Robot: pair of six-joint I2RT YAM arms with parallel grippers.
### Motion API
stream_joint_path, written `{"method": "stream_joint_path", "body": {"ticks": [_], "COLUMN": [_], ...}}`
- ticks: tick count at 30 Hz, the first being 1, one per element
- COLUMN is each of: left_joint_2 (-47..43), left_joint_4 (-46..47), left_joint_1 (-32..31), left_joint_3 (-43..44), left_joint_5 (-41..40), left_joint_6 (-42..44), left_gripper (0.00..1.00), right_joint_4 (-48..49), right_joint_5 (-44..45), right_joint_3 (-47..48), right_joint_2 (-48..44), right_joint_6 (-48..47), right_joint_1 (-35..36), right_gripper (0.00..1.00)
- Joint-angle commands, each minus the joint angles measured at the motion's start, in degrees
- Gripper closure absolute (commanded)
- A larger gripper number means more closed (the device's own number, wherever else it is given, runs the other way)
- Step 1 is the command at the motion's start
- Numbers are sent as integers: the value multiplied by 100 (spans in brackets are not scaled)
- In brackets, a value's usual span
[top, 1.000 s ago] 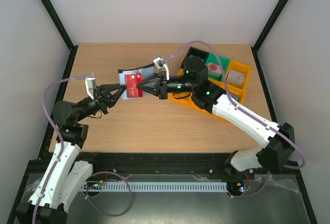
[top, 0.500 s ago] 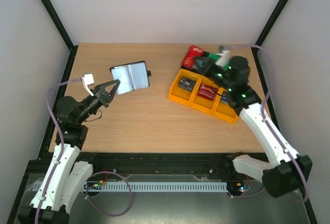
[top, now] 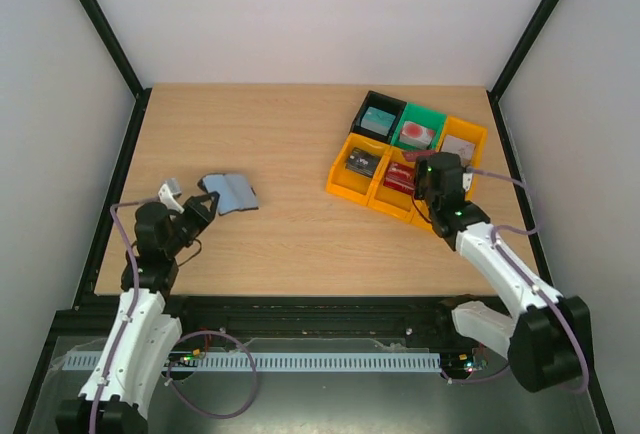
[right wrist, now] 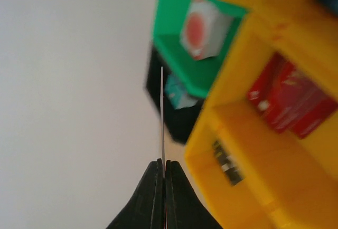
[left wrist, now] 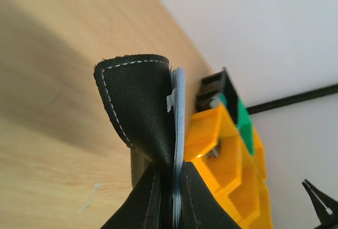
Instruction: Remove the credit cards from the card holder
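Clamping an edge-on credit card (right wrist: 162, 114) is right end effector (right wrist: 162, 162); left end effector (left wrist: 172, 170) clamps card holder (left wrist: 140, 98).

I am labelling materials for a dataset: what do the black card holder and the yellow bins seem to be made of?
Card holder: probably leather or imitation leather, matt and finely grained, with pale stitching along its edge.
Yellow bins: likely moulded plastic, smooth, slightly glossy, one even colour with thin rigid walls.

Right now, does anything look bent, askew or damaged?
The wallet pinched in the left pincer is splayed: its black cover curls sideways off the blue-grey inner leaf. No tear shows. The card in the right pincer is straight.
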Motion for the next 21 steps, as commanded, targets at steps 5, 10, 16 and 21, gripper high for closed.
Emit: {"method": "stream_joint_path", "body": {"ticks": [5, 10, 16, 21], "left_joint_2": [-539, -741, -846, -899], "left_joint_4": [-1032, -1171, -1209, -1209], "left_joint_1": [128, 169, 206, 226], "left_joint_3": [-722, -871, -922, -938], "left_joint_5": [-673, -921, -1037, -1058], "left_joint_6": [-22, -99, -153, -178], "left_gripper": [98, 98, 98, 98], "right_joint_4": [391, 354, 444, 172], "right_joint_5": [126, 483, 352, 836], "right_joint_3": [-70, 44, 288, 716], "right_joint_2": [1291, 1674, 2412, 2781], "right_joint_6": [1062, 1147, 1408, 1370], "right_joint_1": [36, 32, 33, 32], "right_gripper": [98, 98, 99, 98]}}
